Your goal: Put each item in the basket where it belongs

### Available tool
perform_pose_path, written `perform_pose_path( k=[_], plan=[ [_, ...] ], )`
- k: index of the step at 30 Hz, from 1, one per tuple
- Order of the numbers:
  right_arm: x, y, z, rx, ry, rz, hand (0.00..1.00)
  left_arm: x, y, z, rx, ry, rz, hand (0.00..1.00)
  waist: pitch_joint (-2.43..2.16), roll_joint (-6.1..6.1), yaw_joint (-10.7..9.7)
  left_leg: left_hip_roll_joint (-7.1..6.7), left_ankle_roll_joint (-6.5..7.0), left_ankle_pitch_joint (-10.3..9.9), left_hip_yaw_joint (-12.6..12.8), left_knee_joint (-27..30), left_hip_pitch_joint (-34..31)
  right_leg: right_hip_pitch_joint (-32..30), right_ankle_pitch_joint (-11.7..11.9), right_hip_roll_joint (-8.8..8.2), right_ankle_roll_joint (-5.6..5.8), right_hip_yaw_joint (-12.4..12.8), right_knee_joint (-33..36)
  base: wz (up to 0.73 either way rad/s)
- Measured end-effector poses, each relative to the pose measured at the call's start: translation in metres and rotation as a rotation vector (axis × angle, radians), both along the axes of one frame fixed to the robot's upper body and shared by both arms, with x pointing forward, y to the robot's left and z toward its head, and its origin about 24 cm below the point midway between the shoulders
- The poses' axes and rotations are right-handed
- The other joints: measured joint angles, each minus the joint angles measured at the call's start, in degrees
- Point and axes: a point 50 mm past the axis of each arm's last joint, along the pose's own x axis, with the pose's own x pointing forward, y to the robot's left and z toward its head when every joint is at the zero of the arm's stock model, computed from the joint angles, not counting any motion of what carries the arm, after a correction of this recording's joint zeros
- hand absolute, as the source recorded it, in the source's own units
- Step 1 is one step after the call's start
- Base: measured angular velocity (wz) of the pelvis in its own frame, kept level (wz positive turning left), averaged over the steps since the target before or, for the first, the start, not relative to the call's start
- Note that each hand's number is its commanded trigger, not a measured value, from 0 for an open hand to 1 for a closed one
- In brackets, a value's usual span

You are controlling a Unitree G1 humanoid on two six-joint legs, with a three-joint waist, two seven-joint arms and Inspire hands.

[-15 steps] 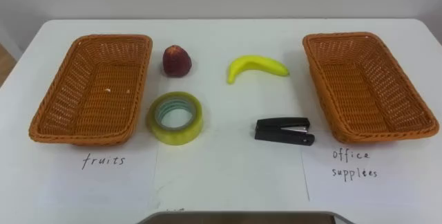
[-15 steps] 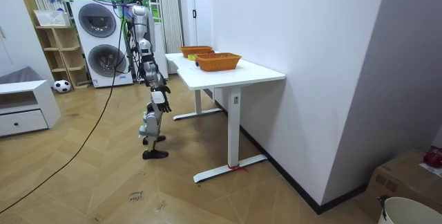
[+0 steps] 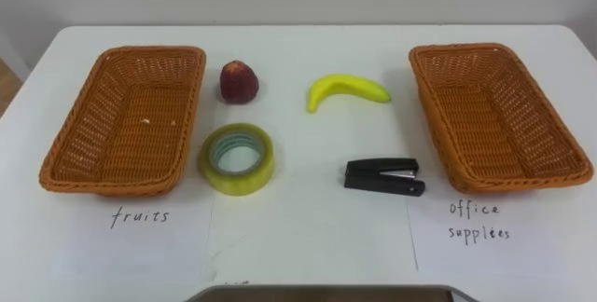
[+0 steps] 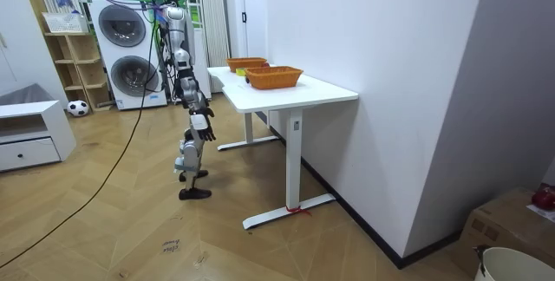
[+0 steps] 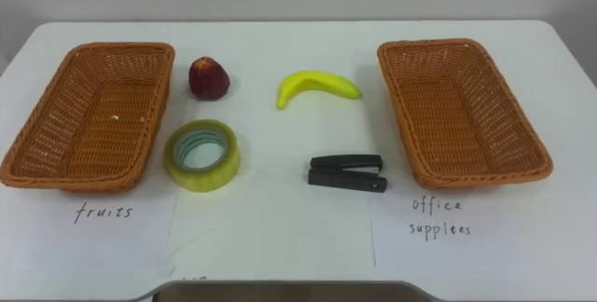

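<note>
Lying on the white table (image 3: 298,241) in the left eye view, four things sit between two wicker baskets: a dark red fruit (image 3: 239,82) at 11 o'clock, a banana (image 3: 347,89) at 1, a tape roll (image 3: 237,158) at 7 and a black stapler (image 3: 384,176) at 5. The fruits basket (image 3: 75,120) is at 9 o'clock, the office supplies basket (image 3: 546,116) at 3. In the room view the robot stands at the table's side with its right robot hand (image 4: 201,127) hanging low. The hand is wide open.

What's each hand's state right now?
Left hand: cannot be told.
Right hand: wide open; it hangs at the robot's side, away from the table.
</note>
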Motion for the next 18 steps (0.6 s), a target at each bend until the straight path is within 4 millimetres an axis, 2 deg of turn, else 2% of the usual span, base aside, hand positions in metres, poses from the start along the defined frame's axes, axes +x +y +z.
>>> perform_pose_path(
  k=[10, 13, 18],
  plan=[
    [-0.005, -0.005, 0.0, -0.039, 0.013, -0.099, 0.0, 0.0, 0.0, 0.0, -0.006, -0.003, -0.002, 0.0, -0.08, 0.2, -0.18, 0.01, 0.0, 0.0, 0.24, -0.1, 0.03, -0.1, 0.0, 0.0, 0.0, 0.23, 0.03, -0.01],
    [-0.012, -0.012, 0.002, -0.072, 0.019, -0.219, 0.0, -0.003, 0.001, 0.0, -0.005, 0.002, 0.004, 0.0, -0.18, 0.23, -0.81, 0.02, 0.01, -0.01, 0.22, -0.12, -0.01, -0.18, 0.0, 0.01, 0.0, 0.28, 0.08, 0.0],
    [-0.016, -0.028, 0.005, -0.137, 0.023, -0.471, 0.0, -0.005, 0.006, 0.001, 0.004, 0.002, 0.044, 0.0, -0.15, 0.06, -2.98, -0.02, 0.01, -0.01, 0.3, -0.06, 0.09, -0.21, 0.0, -0.03, 0.0, 0.6, 0.15, -0.01]
  ],
)
